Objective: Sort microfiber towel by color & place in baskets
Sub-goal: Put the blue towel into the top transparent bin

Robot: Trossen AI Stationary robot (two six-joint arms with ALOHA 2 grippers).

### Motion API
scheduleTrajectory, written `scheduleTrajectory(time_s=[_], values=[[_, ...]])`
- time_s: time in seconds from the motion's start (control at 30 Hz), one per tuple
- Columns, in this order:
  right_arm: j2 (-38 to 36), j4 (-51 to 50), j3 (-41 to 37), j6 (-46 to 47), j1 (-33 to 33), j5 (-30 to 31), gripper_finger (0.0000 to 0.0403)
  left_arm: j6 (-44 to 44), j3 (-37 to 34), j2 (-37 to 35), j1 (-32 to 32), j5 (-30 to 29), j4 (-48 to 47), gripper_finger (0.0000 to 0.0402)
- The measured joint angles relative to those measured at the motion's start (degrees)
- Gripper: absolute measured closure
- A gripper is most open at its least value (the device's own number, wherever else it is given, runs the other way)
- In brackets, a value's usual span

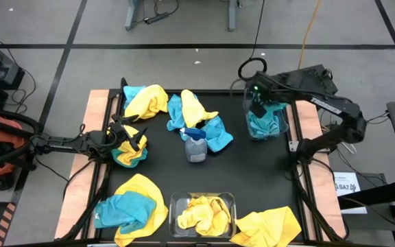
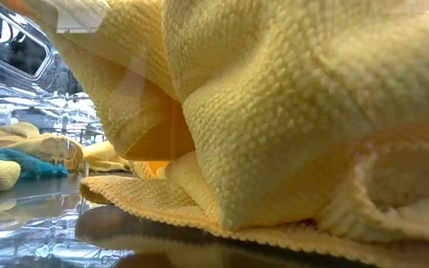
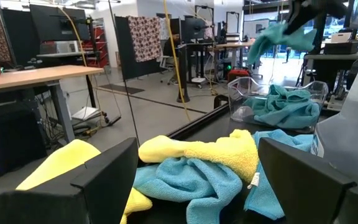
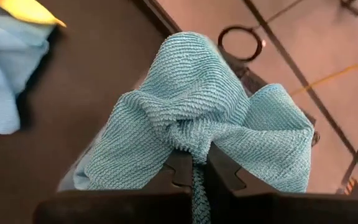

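Looking straight down, the high view shows a black counter [image 1: 252, 178] strewn with small soft yellow and teal microfiber towels [image 1: 132, 206]. At lower centre, a clear rectangular plastic basket [image 1: 203, 213] holds yellow towels. At upper right, a second clear basket [image 1: 266, 123] holds teal towels, and the right end effector [image 1: 258, 103] hangs over it, clenched on a teal towel [image 1: 260, 108]. At left centre, the left end effector [image 1: 130, 139] sits with fingers spread, released, over a yellow and teal towel bundle [image 1: 130, 152]. A clear spray bottle with blue trigger [image 1: 195, 143] stands at centre.

Low view: yellow towel fabric [image 2: 289, 112] fills the frame.

Left wrist view: yellow and teal towels lie between two separated dark fingers [image 3: 104, 180]; the teal-filled basket shows at upper right.

Right wrist view: the teal towel is pinched between closed fingers [image 4: 222, 171] at bottom centre.
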Motion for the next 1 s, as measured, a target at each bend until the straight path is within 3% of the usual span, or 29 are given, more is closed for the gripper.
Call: scheduleTrajectory(time_s=[0.37,0.67,0.83,1.0], values=[[5.95,0.82,0.0,-3.63,-8.17,-9.05,0.0401,0.13,0.0,0.0,0.0,0.0,0.0,0.0063],[9.64,3.01,-0.81,-5.99,-13.31,-10.54,0.0401,0.09,0.0,0.0,0.0,0.0,0.0,0.0063],[9.83,7.54,-5.83,-6.22,-16.96,-16.47,0.0401,0.08,0.0,0.0,0.01,0.0,-0.02,0.0063],[9.86,12.15,-12.25,-7.08,-20.23,-18.01,0.0401,-0.02,0.0,0.0,0.0,0.0,-0.02,0.0063]])
